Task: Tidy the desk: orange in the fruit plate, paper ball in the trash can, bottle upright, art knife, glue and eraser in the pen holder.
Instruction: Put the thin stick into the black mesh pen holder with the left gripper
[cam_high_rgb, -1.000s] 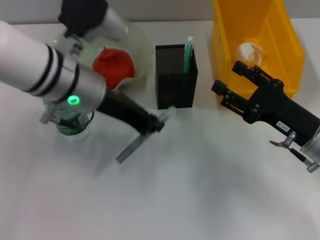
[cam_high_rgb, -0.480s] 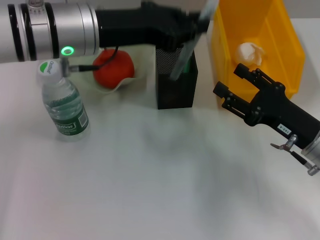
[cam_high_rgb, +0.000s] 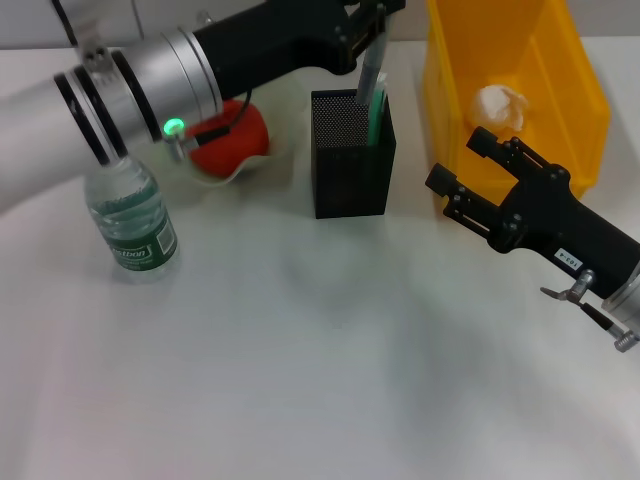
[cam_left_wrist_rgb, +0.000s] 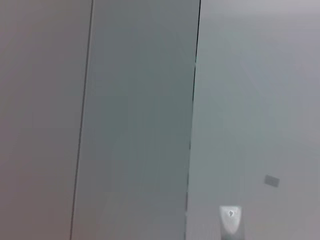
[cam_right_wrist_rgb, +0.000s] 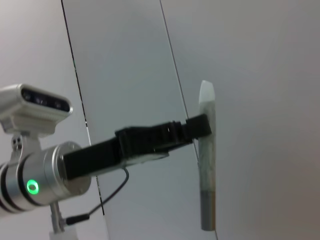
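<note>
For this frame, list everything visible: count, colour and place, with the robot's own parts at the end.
orange: one, red-orange, in the fruit plate.
fruit plate: one, pale green, far left, largely behind the left arm.
bottle: one, clear with green label, upright at left, cap hidden by the arm.
pen holder: one, black mesh, centre back, a green stick inside.
art knife: one, grey, upright over the pen holder, lower end at its opening.
trash can: one, yellow, far right.
paper ball: one, white, inside the trash can.
table: one, white.
left gripper: black, above the pen holder, clamped on the art knife.
right gripper: black, fingers spread, in front of the trash can.
</note>
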